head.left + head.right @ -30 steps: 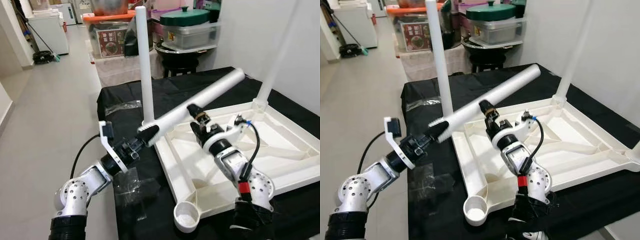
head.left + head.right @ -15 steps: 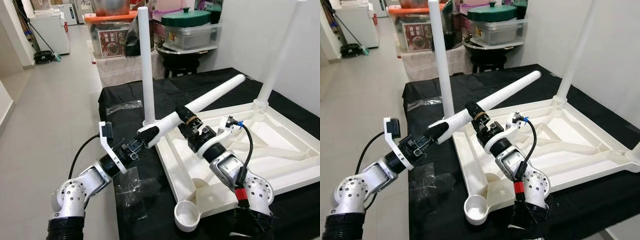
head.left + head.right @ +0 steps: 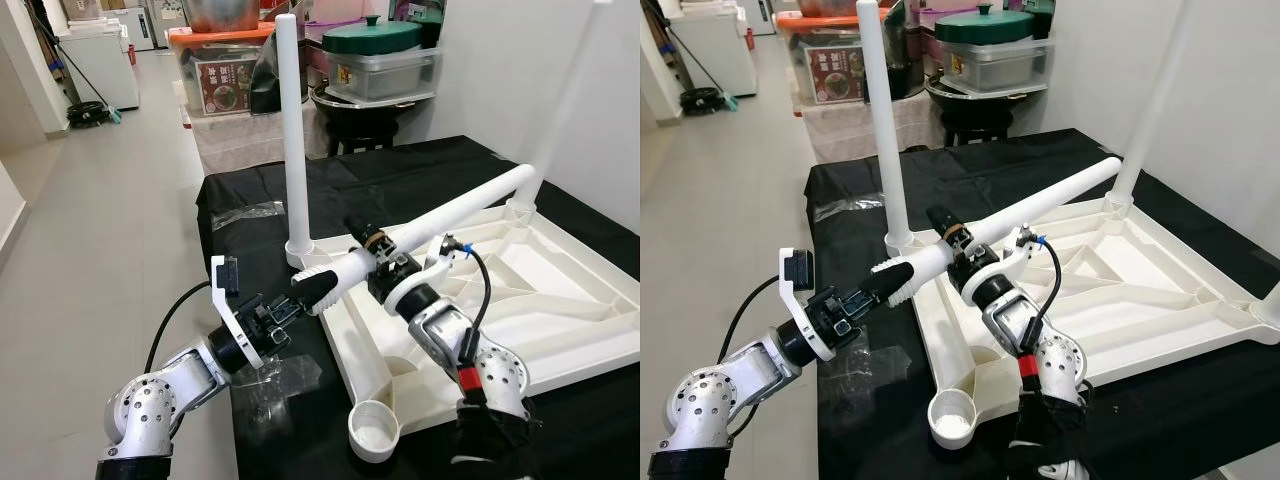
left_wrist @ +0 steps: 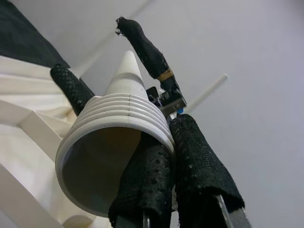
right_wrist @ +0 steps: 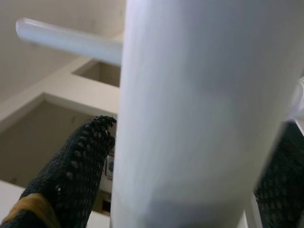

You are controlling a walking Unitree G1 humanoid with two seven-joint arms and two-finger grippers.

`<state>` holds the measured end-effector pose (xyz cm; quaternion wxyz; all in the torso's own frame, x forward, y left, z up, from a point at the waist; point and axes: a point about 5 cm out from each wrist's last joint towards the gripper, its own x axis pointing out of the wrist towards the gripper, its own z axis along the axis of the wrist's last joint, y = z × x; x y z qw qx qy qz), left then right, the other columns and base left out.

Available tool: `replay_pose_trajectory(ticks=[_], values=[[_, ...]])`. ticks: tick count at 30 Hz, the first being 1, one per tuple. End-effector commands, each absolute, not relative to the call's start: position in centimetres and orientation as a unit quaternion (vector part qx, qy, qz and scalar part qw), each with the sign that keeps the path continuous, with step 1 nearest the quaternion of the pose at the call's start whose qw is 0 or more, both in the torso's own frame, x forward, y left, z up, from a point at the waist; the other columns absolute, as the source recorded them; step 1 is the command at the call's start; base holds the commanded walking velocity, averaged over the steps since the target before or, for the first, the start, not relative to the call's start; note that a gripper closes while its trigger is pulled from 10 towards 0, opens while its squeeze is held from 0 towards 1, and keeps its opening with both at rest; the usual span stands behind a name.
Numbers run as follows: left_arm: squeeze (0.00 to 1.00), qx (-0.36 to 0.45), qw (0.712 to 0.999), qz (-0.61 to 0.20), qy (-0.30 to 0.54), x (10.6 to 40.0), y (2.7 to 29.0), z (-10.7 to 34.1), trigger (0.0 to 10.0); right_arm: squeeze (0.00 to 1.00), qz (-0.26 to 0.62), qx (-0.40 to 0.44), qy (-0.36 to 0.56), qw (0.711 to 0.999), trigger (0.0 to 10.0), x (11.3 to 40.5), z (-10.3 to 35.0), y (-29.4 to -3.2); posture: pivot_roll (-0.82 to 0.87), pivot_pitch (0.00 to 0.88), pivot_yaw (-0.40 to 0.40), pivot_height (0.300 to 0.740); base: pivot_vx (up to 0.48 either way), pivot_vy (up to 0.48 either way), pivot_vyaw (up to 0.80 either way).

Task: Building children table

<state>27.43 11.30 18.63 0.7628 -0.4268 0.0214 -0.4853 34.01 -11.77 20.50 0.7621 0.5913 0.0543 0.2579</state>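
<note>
The white plastic children's table top (image 3: 560, 300) lies upside down on a black cloth-covered table (image 3: 420, 170), its ribbed underside facing up. One long white plastic table leg (image 3: 292, 130) stands upright in the corner socket nearest the left arm, and another upright leg (image 3: 1152, 100) rises from the far corner, its top cut off by the frame edge. A third leg, a loose white tube (image 3: 440, 215), hangs tilted above the upturned top, its ribbed threaded end low and toward the robot's left, its far end high near the far corner.

The right gripper (image 3: 372, 252) clamps this loose tube partway along, one black finger showing on each side of it in the right wrist view. The left gripper (image 3: 290, 305) is at the tube's ribbed end; in the left wrist view its two near fingers (image 4: 199, 161) pinch the tube's wall, one inside the opening and one outside, so it is closed on that end.

An empty round socket (image 3: 373, 432) sits at the near corner of the top. A crumpled clear plastic wrapper (image 3: 280, 375) lies on the cloth below the left gripper, and another (image 3: 245, 212) lies near the first leg. Behind the table stand stacked plastic storage bins with a green lid (image 3: 372, 35); a white appliance (image 3: 98, 60) stands down the corridor.

The right arm hides part of the top's ribbing.
</note>
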Motion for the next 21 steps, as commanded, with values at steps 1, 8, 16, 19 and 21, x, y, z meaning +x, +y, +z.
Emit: replay_pose_trajectory(ticks=[1, 8, 16, 19, 21], values=[[0.0, -0.428, 0.752, -0.5, 0.023, 27.0, 11.0, 18.8, 0.0, 0.0, 0.263, 0.598, 0.051, 0.756, 10.0, 34.3, 20.8, -11.3, 0.03, 0.0, -0.017, 0.74, 0.0, 0.0, 0.0], [0.0, -0.422, 0.755, -0.5, 0.036, 26.0, 11.9, 18.3, 0.0, 0.0, 0.254, 0.6, 0.037, 0.757, 10.0, 35.2, 21.8, -13.0, 0.03, 0.0, -0.02, 0.74, 0.0, 0.0, 0.0], [0.0, -0.408, 0.76, -0.503, 0.046, 25.9, 12.3, 18.2, 0.0, 0.0, 0.284, 0.576, 0.078, 0.762, 0.0, 34.4, 20.8, -11.8, 0.03, 0.0, -0.019, 0.74, 0.0, 0.0, 0.0], [0.0, -0.404, 0.762, -0.504, 0.048, 26.0, 12.5, 18.2, 0.0, 0.0, 0.309, 0.569, 0.091, 0.757, 0.0, 33.9, 20.7, -11.1, 0.02, 0.0, -0.018, 0.74, 0.0, 0.0, 0.0], [0.0, -0.401, 0.763, -0.505, 0.049, 26.1, 12.6, 18.2, 0.0, 0.0, 0.321, 0.569, 0.092, 0.751, 0.0, 33.6, 20.8, -10.8, 0.02, 0.0, -0.018, 0.74, 0.0, 0.0, 0.0]])
